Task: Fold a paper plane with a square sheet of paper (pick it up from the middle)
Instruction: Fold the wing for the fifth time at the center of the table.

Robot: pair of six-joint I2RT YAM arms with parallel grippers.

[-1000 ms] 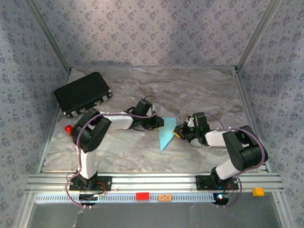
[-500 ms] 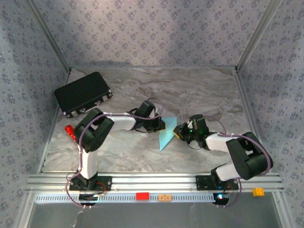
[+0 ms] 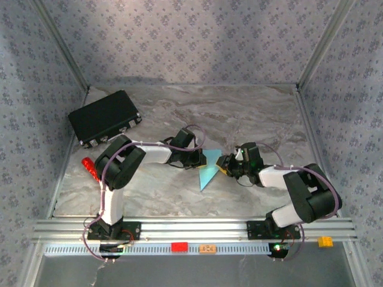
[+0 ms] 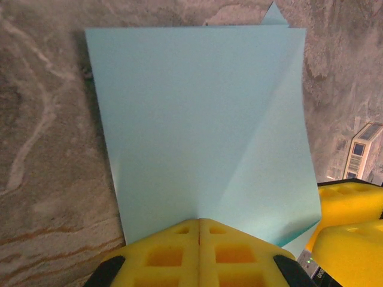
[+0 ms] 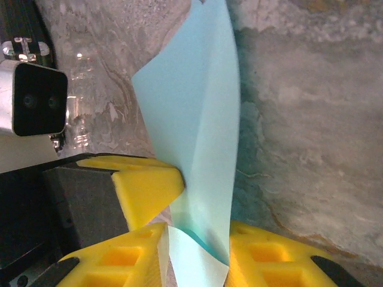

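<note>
Left wrist view: square sheet of paper (image 4: 197,119), best held firm while pressing flat along the diagonal crease; light cyan, partly folded, spread ahead of the left gripper (image 4: 198,236), clenched on its near edge. Right gripper (image 5: 197,248) parted, loosely straddling the sheet just beside. Marbled bench (image 4: 42,149) behind.

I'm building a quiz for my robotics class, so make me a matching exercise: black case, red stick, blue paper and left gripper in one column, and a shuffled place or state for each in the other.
1. black case
2. red stick
3. blue paper
4. left gripper

A. shut on the paper's edge
B. far left corner of the table
C. mid-table, partly folded
D. left edge, nearer than the case

Pairs: 1-B, 2-D, 3-C, 4-A
</note>
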